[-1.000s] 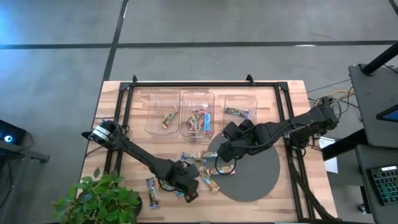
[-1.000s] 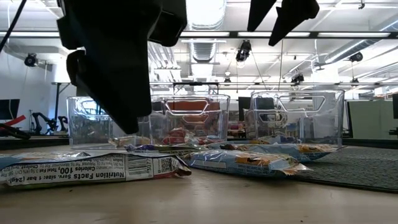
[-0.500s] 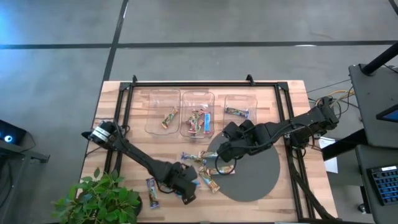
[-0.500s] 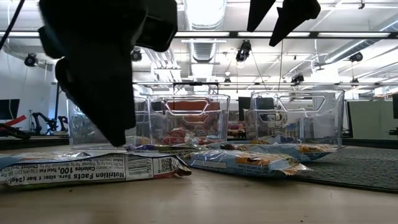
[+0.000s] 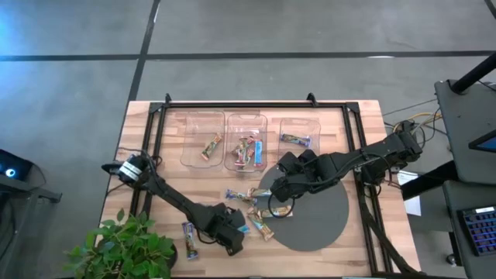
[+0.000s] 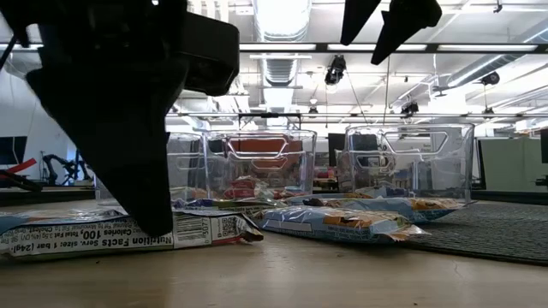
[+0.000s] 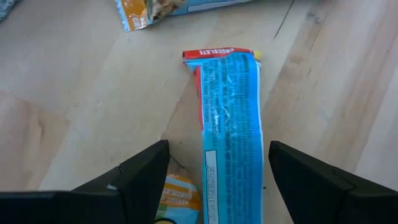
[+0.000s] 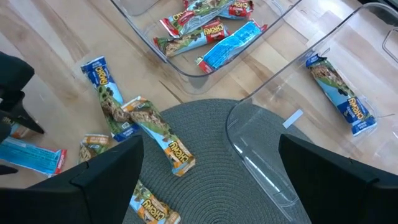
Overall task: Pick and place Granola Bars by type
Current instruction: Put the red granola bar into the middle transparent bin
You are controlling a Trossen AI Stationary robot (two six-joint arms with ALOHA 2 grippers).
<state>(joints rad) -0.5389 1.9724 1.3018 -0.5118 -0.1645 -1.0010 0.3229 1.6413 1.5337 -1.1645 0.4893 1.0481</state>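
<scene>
My left gripper (image 7: 219, 146) is open and low over the table near its near edge (image 5: 232, 239). Its fingers stand on either side of a blue bar with a red end (image 7: 230, 118), which lies flat on the wood. In the low view its dark fingertip (image 6: 157, 224) reaches down to that bar (image 6: 205, 231). My right gripper (image 8: 211, 140) is open and hangs above the grey mat (image 5: 318, 221), touching nothing. Several loose bars (image 8: 106, 93) (image 8: 163, 138) lie at the mat's left edge.
Three clear bins stand along the far side: the left (image 5: 201, 128) holds one bar, the middle (image 8: 211, 31) several, the right (image 8: 341, 93) one. Another bar (image 5: 188, 239) lies near a potted plant (image 5: 124, 248) at the near left corner. A black frame rail (image 5: 256, 105) borders the table.
My left gripper has come down toward the blue bar and shifted a little toward the table's left, staying open. The bars have not moved.
</scene>
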